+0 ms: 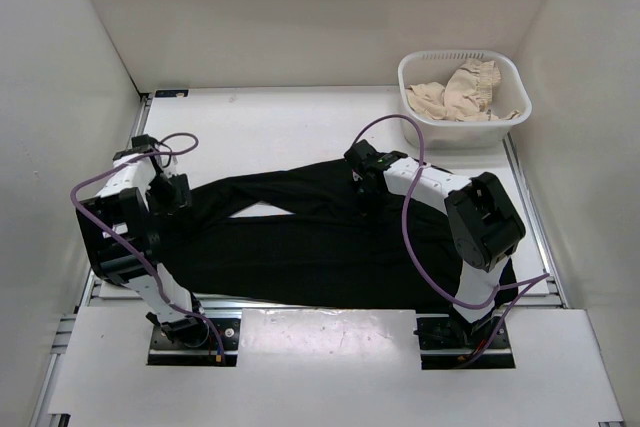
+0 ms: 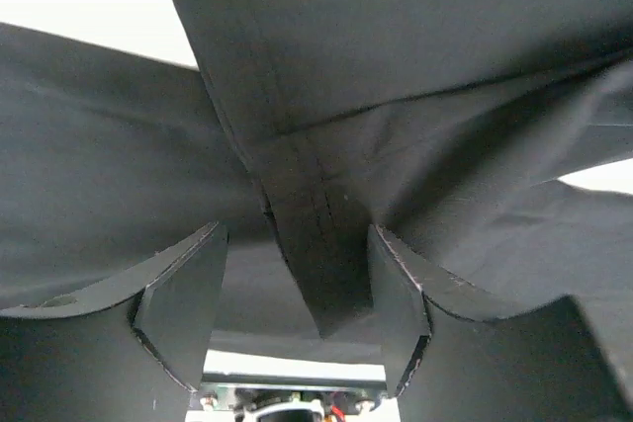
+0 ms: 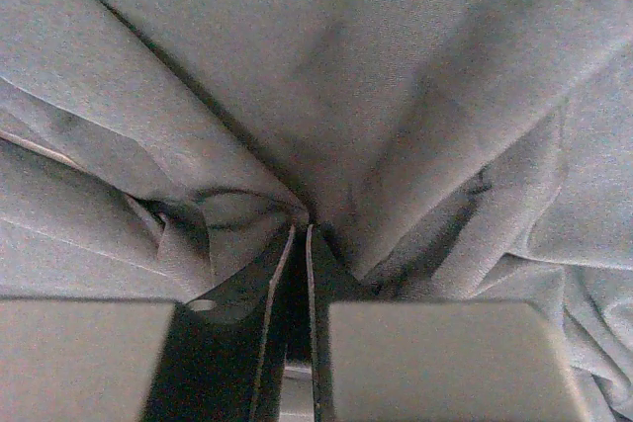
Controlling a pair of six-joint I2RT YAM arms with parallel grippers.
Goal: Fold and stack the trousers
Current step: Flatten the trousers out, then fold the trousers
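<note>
The white counter [image 1: 270, 117] takes up most of the top view; it is walled in by pale panels on three sides. The black trousers [image 1: 300, 247] lie across its middle, running from the left arm [image 1: 125, 227] over to the right arm [image 1: 485, 217]; the near part lies fairly flat, while a narrower stretch along the far edge parts from it, leaving a sliver of bare counter between the two. Both arms reach down onto the fabric, the left at its left end and the right near the middle of its far edge; a purple cable loops over each.

A white basket [image 1: 410, 82] stands in the far right corner, close behind the trousers; a crumpled beige cloth [image 1: 462, 87] lies inside it.

In the left wrist view the left fingers [image 2: 183, 303] are spread wide; a seamed fold of the trousers [image 2: 326, 244] hangs down between them, close against one finger and clear of the other, so they are released. In the right wrist view the right fingers [image 3: 247, 343] are drawn almost together; they pinch a gather of trouser fabric [image 3: 326, 96], whose creases fan out from their tips.
</note>
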